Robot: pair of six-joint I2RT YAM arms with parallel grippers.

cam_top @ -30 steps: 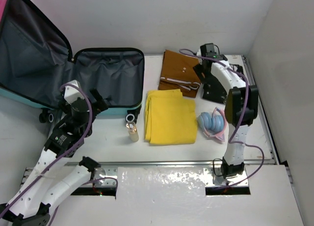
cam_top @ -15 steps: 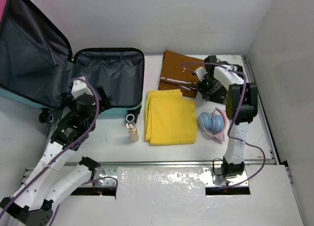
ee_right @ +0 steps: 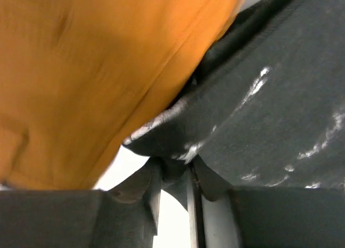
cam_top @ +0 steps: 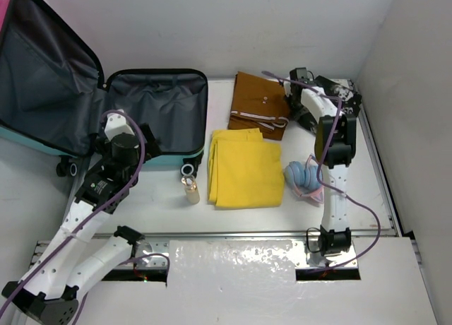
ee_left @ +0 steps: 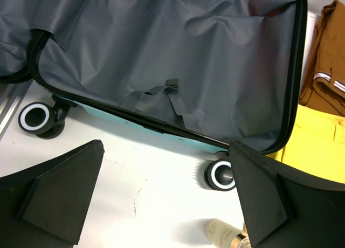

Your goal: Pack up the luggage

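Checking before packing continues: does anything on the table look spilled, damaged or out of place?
Nothing spilled or damaged. Only the dark garment is bunched at the table's far right corner, a fold pinched in the right gripper; the luggage lies open.

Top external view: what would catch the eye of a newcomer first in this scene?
The open luggage at the far left stands out first, with nothing on its grey lining and the left gripper wide open just in front of it. Next comes the bright yellow cloth, folded in the middle. At the far right, the right gripper pinches a dark garment beside the brown garment.
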